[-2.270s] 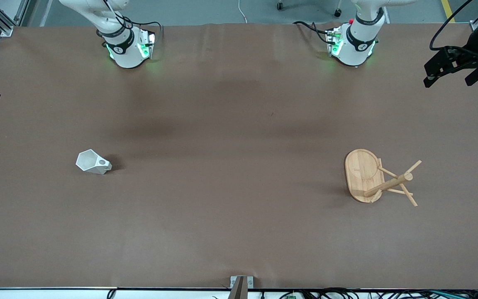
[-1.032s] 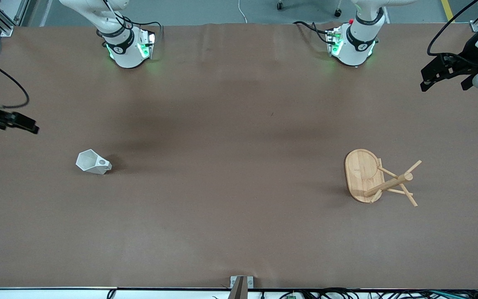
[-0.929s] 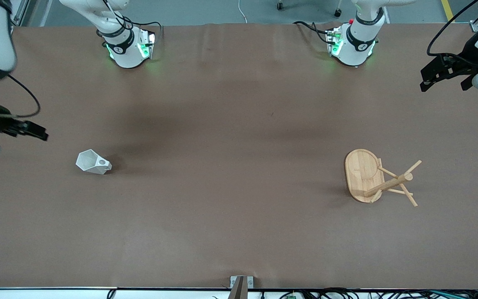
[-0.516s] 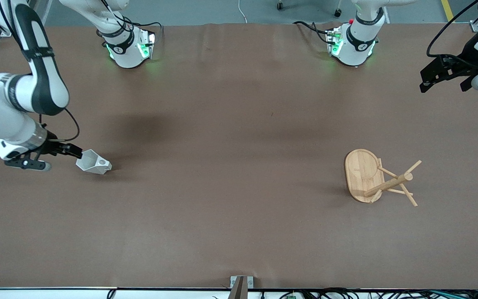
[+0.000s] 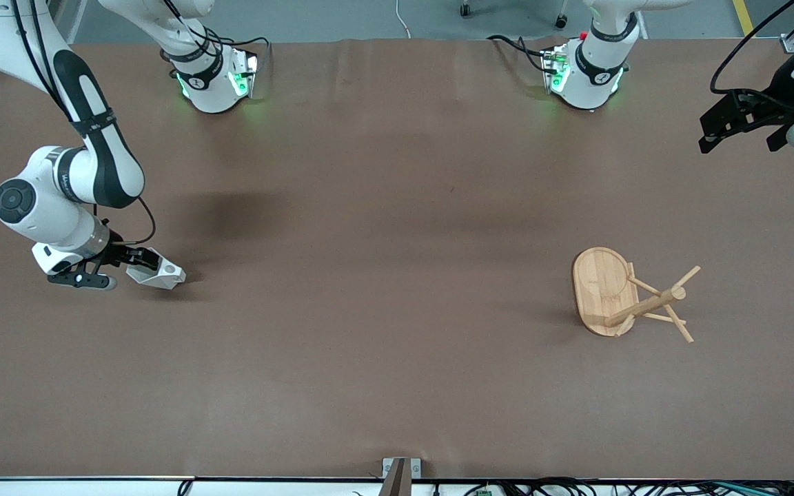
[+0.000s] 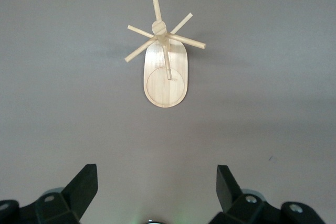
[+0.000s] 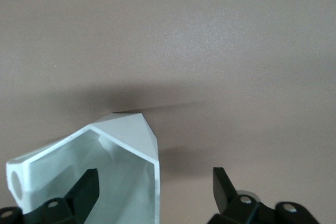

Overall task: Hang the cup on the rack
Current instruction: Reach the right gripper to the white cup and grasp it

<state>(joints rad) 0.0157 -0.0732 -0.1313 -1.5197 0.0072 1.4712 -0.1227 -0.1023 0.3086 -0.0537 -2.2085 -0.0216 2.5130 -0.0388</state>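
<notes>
1. You are bringing the right gripper point(image 5: 140, 266) in low at the cup point(image 5: 160, 275), which is standing upright at the middle left of the front view. Its fingers are standing apart: in the right wrist view one finger point(image 7: 84, 192) is sitting inside the cup's mouth and the other outside the wall, so a pinch on the rim looks to be the plan.
2. The cup's handle is facing right in the front view with its round hole showing, which should leave the hole free for a peg.
3. The rack point(image 5: 628, 295) is standing at the middle right of the front view, well apart from the cup, its pegs splaying outward from the central post.
4. You are keeping the left gripper point(image 5: 744, 125) waiting at the upper right edge, fingers spread and holding nothing, looking down on the rack point(image 6: 165, 65) in its wrist view.
</notes>
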